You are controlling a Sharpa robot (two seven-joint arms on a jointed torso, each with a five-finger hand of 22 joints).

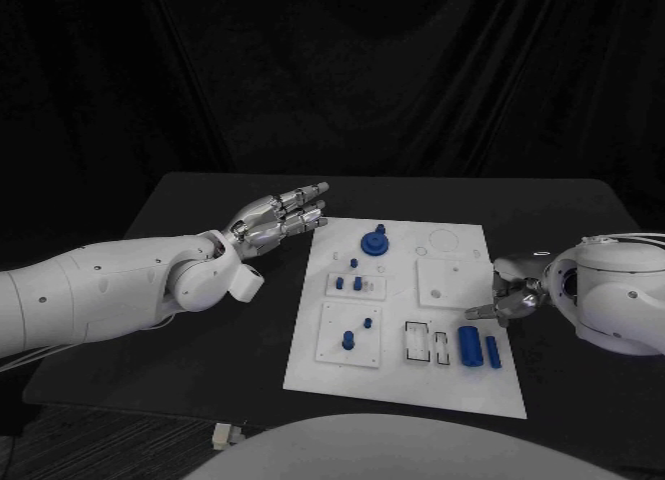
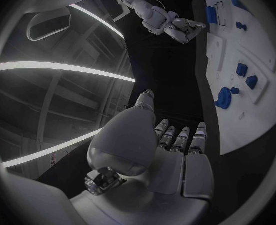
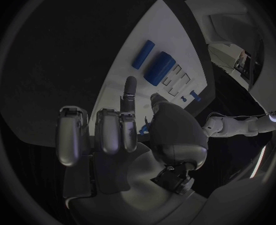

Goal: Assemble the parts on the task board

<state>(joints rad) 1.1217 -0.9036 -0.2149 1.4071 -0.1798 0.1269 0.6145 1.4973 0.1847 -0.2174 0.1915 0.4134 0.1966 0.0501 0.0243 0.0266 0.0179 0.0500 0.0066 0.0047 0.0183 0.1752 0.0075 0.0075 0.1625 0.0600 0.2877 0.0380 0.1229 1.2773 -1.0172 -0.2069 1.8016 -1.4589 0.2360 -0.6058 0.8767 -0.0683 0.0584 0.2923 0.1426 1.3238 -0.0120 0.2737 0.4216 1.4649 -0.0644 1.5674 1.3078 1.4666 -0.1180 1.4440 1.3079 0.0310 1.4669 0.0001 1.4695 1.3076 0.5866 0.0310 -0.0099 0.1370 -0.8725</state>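
White and rectangular, the task board [image 1: 404, 380] lies lengthwise at the middle of a black table [image 1: 202, 330], its near edge closest to the head camera. Two blue cylinders, one thick [image 1: 469, 345] and one thin [image 1: 494, 351], lie side by side on the board's near right part, just beside a pair of dark-outlined rectangular slots [image 1: 427, 343]. Toward the far end stands a round blue part with a knob on top [image 1: 374, 241]. Smaller blue pieces [image 1: 358, 284] stand in two raised white plates on the board's left half. No brand, label or writing on the board can be read.

At the board's right edge, the right hand [image 1: 508, 298] hovers beside the cylinders, most of its fingers curled in while one reaches out straight; the right wrist view shows nothing held. The left hand [image 1: 280, 218] hangs above the table off the board's far left corner, fingers extended together and flat, holding nothing.
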